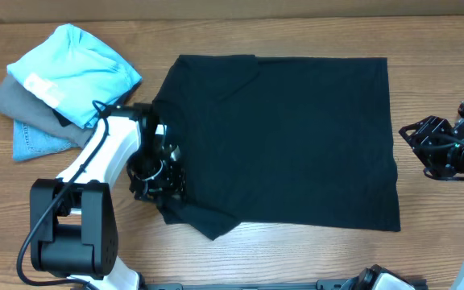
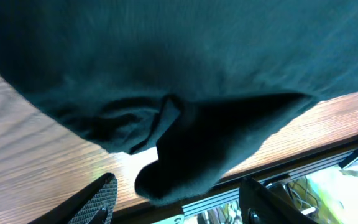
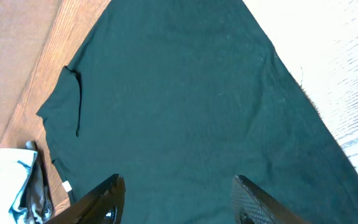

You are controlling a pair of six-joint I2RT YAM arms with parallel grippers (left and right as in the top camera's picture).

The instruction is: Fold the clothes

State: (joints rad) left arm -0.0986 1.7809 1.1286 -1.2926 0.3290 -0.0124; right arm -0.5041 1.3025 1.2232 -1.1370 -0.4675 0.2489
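A black T-shirt (image 1: 288,137) lies spread flat on the wooden table, its left sleeve bunched near the front left. My left gripper (image 1: 158,181) sits at that bunched sleeve, jaws open (image 2: 176,205), with the sleeve's folded tip (image 2: 185,162) lying between the fingers, not pinched. My right gripper (image 1: 437,149) hovers off the shirt's right edge, open and empty (image 3: 179,199), looking across the shirt (image 3: 185,106).
A stack of folded clothes, light blue (image 1: 75,68) on grey (image 1: 22,101) on denim-blue, lies at the back left, also seen in the right wrist view (image 3: 11,186). The table's front edge (image 2: 278,180) runs close by the left gripper.
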